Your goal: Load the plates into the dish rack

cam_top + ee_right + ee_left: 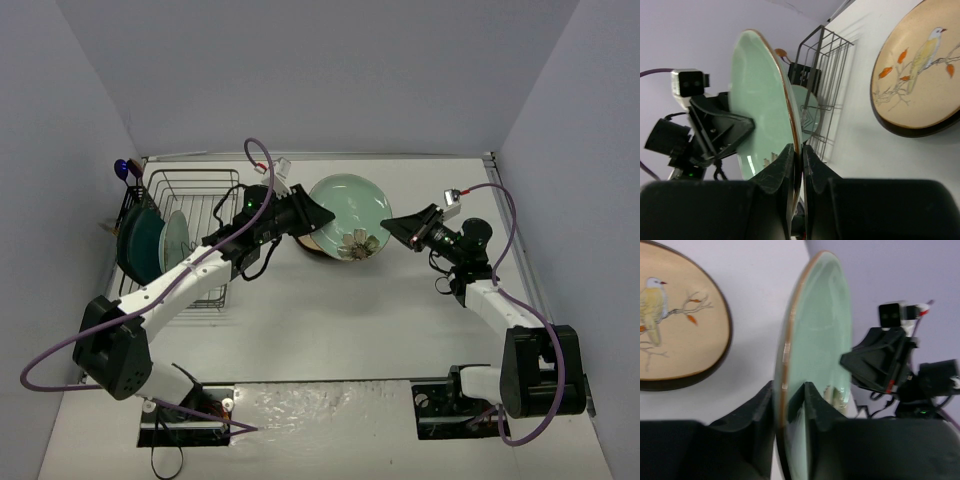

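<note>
The pale mint round plate [350,203] is held on edge between both grippers, above the table. My left gripper [318,215] is shut on its left rim; in the left wrist view the plate [815,330] stands between the gripper's [788,387] jaws. My right gripper [395,225] is shut on the opposite rim, clamped tight in the right wrist view [799,147]. A cream plate with a dark brown rim and a bird picture [675,315] lies flat on the table below [920,75], partly hidden in the top view [358,244]. The silver wire dish rack [195,195] stands at the left.
A dark teal plate [140,242] and a pale plate [177,240] stand upright in the rack's near left part. The rack also shows behind the mint plate in the right wrist view [827,75]. Grey walls close in the table on three sides.
</note>
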Robot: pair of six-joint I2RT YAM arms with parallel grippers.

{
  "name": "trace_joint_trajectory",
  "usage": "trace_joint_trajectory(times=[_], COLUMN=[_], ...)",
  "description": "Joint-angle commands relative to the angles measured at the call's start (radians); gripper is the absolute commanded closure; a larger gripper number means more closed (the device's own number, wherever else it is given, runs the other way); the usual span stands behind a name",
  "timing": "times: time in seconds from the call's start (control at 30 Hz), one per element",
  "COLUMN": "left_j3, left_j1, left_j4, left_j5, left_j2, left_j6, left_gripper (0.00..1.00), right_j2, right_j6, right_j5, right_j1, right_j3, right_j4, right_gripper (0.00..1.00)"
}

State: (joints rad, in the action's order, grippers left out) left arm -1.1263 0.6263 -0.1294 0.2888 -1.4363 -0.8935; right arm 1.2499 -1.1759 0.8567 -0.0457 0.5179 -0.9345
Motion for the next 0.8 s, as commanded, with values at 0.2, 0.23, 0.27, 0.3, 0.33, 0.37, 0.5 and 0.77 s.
trace_joint_trajectory(times=[0.2, 0.23, 0.27, 0.3, 0.33, 0.37, 0.5, 0.77], left_j3=[0.010, 0.004, -0.003, -0.015, -0.033, -0.049, -0.121, -0.236], left_j1=[0.001, 0.000, -0.001, -0.002, -0.003, -0.002, -0.007, -0.033], left_j4=[-0.100, -0.080, -0.046, 0.006, 0.031, 0.075, 0.281, 0.612], left_j5=[0.019, 0.015, 0.003, -0.022, -0.039, -0.066, -0.221, -0.597], left_j2=[0.144, 0.156, 0.167, 0.177, 0.194, 0.208, 0.269, 0.372], left_j6=[0.037, 0.062, 0.086, 0.115, 0.158, 0.197, 0.363, 0.653], left_gripper=[1.00, 1.00, 1.00, 1.00, 1.00, 1.00, 1.00, 1.00], right_j2=[-0.039, -0.039, -0.039, -0.042, -0.044, -0.049, -0.079, -0.129], right_j6=[0.014, 0.039, 0.064, 0.089, 0.122, 0.151, 0.303, 0.463], right_j5=[0.041, 0.040, 0.039, 0.039, 0.038, 0.035, 0.005, -0.034], right_j1=[-0.008, -0.008, -0.008, -0.009, -0.008, -0.008, -0.006, 0.003], right_j3=[0.046, 0.045, 0.044, 0.045, 0.047, 0.050, 0.090, 0.123], right_j4=[-0.160, -0.135, -0.110, -0.084, -0.051, -0.017, 0.183, 0.381], right_gripper=[0.97, 0.90, 0.79, 0.57, 0.38, 0.27, 0.06, 0.02])
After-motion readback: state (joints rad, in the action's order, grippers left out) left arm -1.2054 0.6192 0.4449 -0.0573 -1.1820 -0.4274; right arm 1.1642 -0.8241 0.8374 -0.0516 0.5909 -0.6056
